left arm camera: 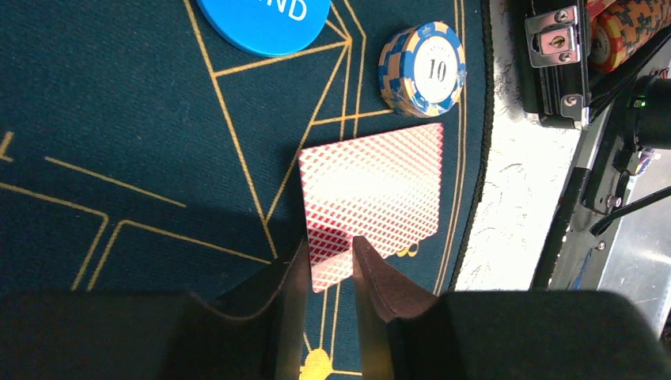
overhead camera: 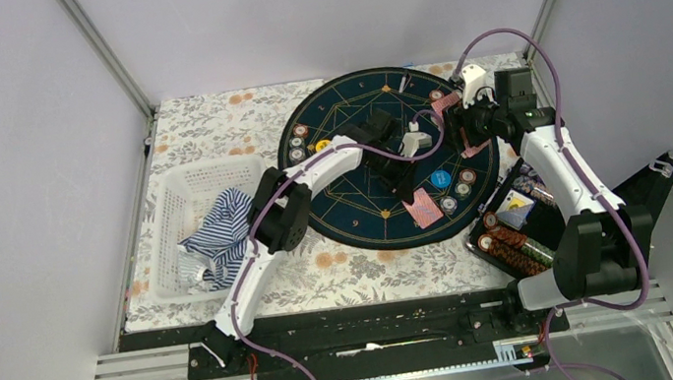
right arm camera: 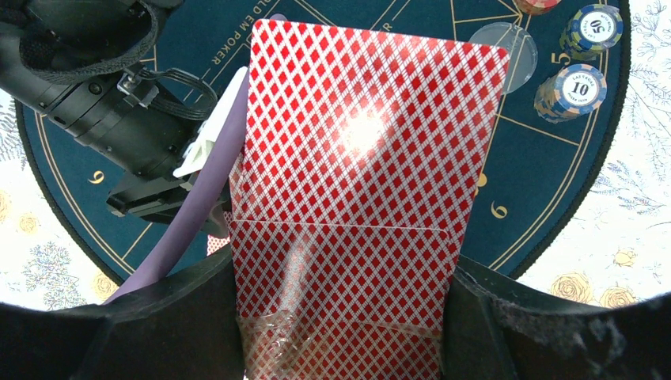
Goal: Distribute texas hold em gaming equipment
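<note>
The red-backed card point(left arm camera: 372, 190) is face down at the near right side of the round dark blue mat point(left arm camera: 119, 119), close to the mat's rim. My left pincer point(left arm camera: 328, 273) is almost closed. Its two fingers are apart at one corner of this card, not gripping it. The card rests on the mat.

Just beside the card stands a blue and white chip stack point(left arm camera: 422, 70) with a 10 on top. A bit further on lies the blue disc point(left arm camera: 265, 20).

My right pincer point(right arm camera: 344, 332) holds a pack of red-backed cards point(right arm camera: 364, 142). Its jaws are as wide apart as the pack and press it from both sides. The pack hangs over the far right part of the mat. Under it I see two more chip stacks point(right arm camera: 578, 91) and a clear disc point(right arm camera: 502, 43).

The yellow disc point(overhead camera: 322, 144) lies on the left side of the mat.

A black case point(overhead camera: 511, 225) full of chips is on the bench point(overhead camera: 374, 269), right of the mat. A white basket point(overhead camera: 178, 187) with a striped cloth point(overhead camera: 224, 231) in it stands on the left.
</note>
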Motion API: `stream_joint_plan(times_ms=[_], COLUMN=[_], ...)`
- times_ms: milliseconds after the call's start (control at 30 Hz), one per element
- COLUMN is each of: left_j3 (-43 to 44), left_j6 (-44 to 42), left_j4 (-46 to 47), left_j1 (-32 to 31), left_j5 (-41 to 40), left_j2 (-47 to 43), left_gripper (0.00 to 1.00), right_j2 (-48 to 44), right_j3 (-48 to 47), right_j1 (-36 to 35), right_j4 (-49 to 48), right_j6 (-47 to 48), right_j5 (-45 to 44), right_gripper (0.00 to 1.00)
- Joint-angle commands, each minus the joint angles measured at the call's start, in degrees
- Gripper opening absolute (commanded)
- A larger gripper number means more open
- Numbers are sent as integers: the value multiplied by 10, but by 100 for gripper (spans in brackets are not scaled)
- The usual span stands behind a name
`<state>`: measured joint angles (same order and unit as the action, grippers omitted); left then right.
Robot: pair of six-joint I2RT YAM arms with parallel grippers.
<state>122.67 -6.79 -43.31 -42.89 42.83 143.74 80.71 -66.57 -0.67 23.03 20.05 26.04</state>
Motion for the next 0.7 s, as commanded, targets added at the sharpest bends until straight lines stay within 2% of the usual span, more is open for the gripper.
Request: stream_joint_plan(times_ms=[0, 233, 400, 567, 667], left_j3=[24, 15, -45, -114, -150], left_j6=[-4, 2, 26, 57, 67], left_j4=[11, 16, 62, 108, 115], left_j1=[-10, -15, -18, -14, -1], left_j5=[-45, -81, -128, -164, -156], left_j2=[7, -8, -69, -154, -202], left_gripper=[34, 46, 72, 80, 82], right_j2=[-13, -15, -15, -18, -18], right_j3=[-4, -5, -11, -15, -22], right_j1=[-1, -1, -1, -1, -1], right_j4=[-36, -35, -33, -32, -28], right_j6=[-3, -4, -8, -12, -13], right_j5=[15, 16, 16, 16, 18], right_gripper=[2, 2, 2, 2, 2])
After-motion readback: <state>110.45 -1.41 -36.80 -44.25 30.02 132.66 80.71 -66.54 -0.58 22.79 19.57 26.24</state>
